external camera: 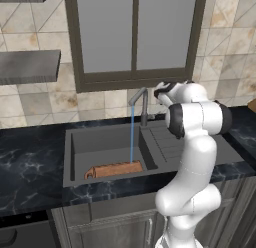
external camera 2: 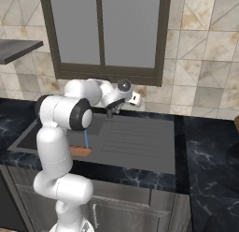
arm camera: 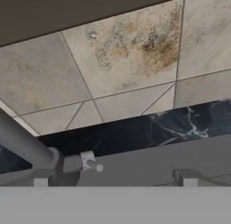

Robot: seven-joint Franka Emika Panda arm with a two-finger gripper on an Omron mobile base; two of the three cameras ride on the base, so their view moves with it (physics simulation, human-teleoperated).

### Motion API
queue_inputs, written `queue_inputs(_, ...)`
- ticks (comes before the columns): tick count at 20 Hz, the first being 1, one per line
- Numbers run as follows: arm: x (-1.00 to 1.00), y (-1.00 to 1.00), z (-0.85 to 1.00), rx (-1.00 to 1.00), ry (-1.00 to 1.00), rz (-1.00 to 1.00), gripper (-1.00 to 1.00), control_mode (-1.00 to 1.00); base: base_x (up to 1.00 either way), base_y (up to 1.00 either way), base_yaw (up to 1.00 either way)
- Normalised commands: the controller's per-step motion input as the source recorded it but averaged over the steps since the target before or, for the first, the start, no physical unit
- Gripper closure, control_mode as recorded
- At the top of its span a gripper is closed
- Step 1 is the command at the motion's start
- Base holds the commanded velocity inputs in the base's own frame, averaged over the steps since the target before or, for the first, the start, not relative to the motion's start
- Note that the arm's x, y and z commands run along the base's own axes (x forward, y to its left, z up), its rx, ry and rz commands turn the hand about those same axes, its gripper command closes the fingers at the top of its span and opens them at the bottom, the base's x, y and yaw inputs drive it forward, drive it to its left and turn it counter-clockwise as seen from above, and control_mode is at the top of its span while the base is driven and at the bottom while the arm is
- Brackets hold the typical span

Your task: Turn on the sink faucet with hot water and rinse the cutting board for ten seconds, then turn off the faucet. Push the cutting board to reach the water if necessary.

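faucet (external camera: 143,106): upright at back of sink (external camera: 75,142), lever (arm camera: 88,163) poking sideways
water (external camera: 132,134): thin blue stream landing on cutting board (external camera: 114,169)
board: flat in basin, front side
fingers (arm camera: 115,179): spread wide, gripping nothing, near lever
writing: none readable

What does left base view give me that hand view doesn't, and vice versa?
Left base view alone: the water falling from the sink faucet's spout onto the cutting board in the sink, plus the window. Hand view alone: a close look at the faucet's side lever, with nothing gripping it, and the open claw. Shared: faucet post, tiled wall, black countertop.
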Motion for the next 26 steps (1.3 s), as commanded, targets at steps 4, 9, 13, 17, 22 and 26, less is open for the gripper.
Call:
queue_inputs(4, -0.01, -0.02, 0.02, 0.0, 0.12, 0.06, -1.0, -1.0, 0.0, 0.0, 0.0)
queue_inputs(9, 0.0, -0.08, -0.01, 0.0, 0.09, 0.13, -1.0, -1.0, 0.0, 0.0, 0.0)
queue_inputs(13, 0.0, -0.22, -0.24, 0.0, 0.01, 0.15, -1.0, -1.0, 0.0, 0.0, 0.0)
queue_inputs(17, 0.0, -0.27, -0.48, 0.0, 0.0, 0.16, -1.0, -1.0, 0.0, 0.0, 0.0)
queue_inputs(22, 0.0, -0.1, -0.44, 0.0, 0.0, 0.11, -1.0, -1.0, 0.0, 0.0, 0.0)
queue_inputs(26, 0.0, -0.04, -0.21, 0.0, 0.0, 0.08, -1.0, -1.0, 0.0, 0.0, 0.0)
